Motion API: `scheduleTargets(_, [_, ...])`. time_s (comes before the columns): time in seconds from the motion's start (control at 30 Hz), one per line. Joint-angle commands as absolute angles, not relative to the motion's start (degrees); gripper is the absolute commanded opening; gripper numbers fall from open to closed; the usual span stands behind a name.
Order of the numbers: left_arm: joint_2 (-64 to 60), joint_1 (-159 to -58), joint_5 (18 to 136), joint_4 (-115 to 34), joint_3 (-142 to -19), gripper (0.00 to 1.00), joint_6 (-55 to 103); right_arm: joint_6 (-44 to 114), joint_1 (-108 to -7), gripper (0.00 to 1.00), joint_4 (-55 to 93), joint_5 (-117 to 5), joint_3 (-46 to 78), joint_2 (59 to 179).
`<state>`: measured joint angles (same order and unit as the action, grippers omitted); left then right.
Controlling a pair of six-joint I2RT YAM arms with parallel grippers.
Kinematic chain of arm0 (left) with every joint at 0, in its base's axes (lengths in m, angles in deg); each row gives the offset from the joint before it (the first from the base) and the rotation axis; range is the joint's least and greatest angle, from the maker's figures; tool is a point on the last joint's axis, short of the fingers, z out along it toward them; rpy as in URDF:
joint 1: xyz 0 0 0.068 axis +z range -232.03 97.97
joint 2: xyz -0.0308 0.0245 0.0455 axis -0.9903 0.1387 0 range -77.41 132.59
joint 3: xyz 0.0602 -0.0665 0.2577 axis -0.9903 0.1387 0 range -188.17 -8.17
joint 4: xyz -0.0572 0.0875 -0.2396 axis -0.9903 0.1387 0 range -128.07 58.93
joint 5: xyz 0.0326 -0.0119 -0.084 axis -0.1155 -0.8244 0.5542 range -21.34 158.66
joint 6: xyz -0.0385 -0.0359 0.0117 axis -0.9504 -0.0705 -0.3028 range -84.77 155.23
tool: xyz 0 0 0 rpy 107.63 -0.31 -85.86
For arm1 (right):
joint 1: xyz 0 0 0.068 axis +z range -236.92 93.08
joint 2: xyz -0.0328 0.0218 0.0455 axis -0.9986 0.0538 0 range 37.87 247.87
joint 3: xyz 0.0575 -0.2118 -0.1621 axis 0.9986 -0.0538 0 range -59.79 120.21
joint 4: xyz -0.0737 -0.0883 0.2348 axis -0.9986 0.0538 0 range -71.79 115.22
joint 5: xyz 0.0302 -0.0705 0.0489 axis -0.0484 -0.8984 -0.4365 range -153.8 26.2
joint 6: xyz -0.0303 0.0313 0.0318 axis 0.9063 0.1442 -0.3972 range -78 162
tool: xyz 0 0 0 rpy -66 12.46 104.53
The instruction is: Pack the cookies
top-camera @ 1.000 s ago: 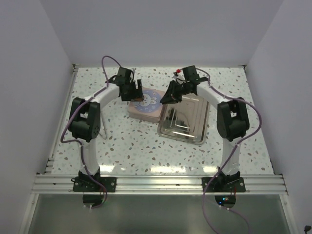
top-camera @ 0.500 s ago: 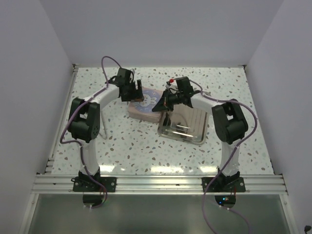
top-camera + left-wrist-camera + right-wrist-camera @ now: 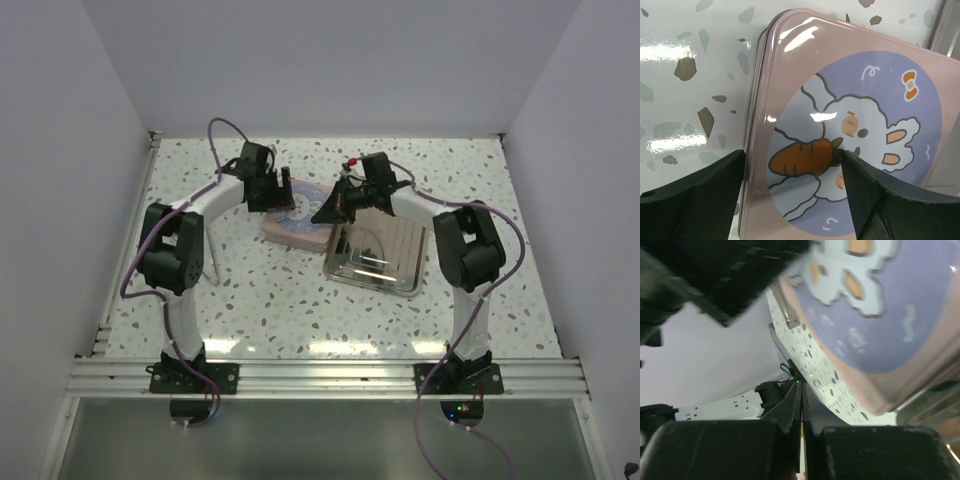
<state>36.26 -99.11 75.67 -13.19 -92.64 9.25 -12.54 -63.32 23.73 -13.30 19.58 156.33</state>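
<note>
No cookies show in any view. A closed pink tin (image 3: pixel 298 222) with a rabbit-and-carrot lid lies at the table's middle back. My left gripper (image 3: pixel 277 195) is open and low over its lid (image 3: pixel 865 90). One finger (image 3: pixel 690 200) is past the tin's left edge and the other finger (image 3: pixel 890 200) is over the rabbit picture. My right gripper (image 3: pixel 325 213) is at the tin's right edge. Its fingertips (image 3: pixel 801 387) are pressed together, with a thin yellow sliver between the pads that I cannot identify. The lid (image 3: pixel 900 325) fills that view's upper right.
A shiny metal tray (image 3: pixel 385 255) lies just right of the tin, touching or nearly touching it, and nothing shows in it. White walls close in the speckled table on three sides. The arm bases stand at the near edge.
My right gripper has moved left, from over the tray's back to the tin's right edge. My left gripper has stayed over the tin.
</note>
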Motion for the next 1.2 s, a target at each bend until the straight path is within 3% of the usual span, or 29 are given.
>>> scheduleTargets(0.0, [34.13,-100.04,73.86,-9.95,-93.77,0.83,9.48,-9.86,-63.36,0.03,27.61,-13.09,26.85,148.97])
scheduleTargets(0.03, [33.86,-100.04,73.76,-9.69,-94.04,0.84,9.57,-9.33,-63.36,0.1,30.23,-13.35,29.3,147.84])
scheduleTargets(0.07, [33.69,-99.87,73.59,-9.69,-94.39,0.86,9.65,-7.76,-63.45,0.31,31.56,-13.61,30.55,147.39])
scheduleTargets(0.1, [33.51,-99.69,73.41,-9.51,-94.65,0.87,9.65,-6.87,-63.45,0.42,32.88,-13.88,31.78,146.86])
scheduleTargets(0.17, [32.63,-99.52,73.15,-9.33,-95.01,0.91,9.74,-4.59,-63.45,0.58,38.06,-15.81,35.64,145.63])
scheduleTargets(0.27, [30.27,-98.73,72.18,-8.81,-95.45,0.95,10.01,2.77,-63.63,0.71,45.71,-19.06,40.04,143.79])
scheduleTargets(0.3, [29.56,-98.2,72.18,-8.98,-95.53,1.0,10.18,4.28,-63.63,0.73,49.38,-20.11,40.75,143.17])
scheduleTargets(0.77, [11.28,-96.35,70.95,-12.94,-83.16,1.0,11.76,14.58,-63.63,0.79,61.19,-38.04,24.86,115.76])
scheduleTargets(1.17, [-9.54,-95.74,54.82,-13.9,-68.31,1.0,10.29,14.76,-63.54,0.8,68.75,-41.92,11.75,94.68])
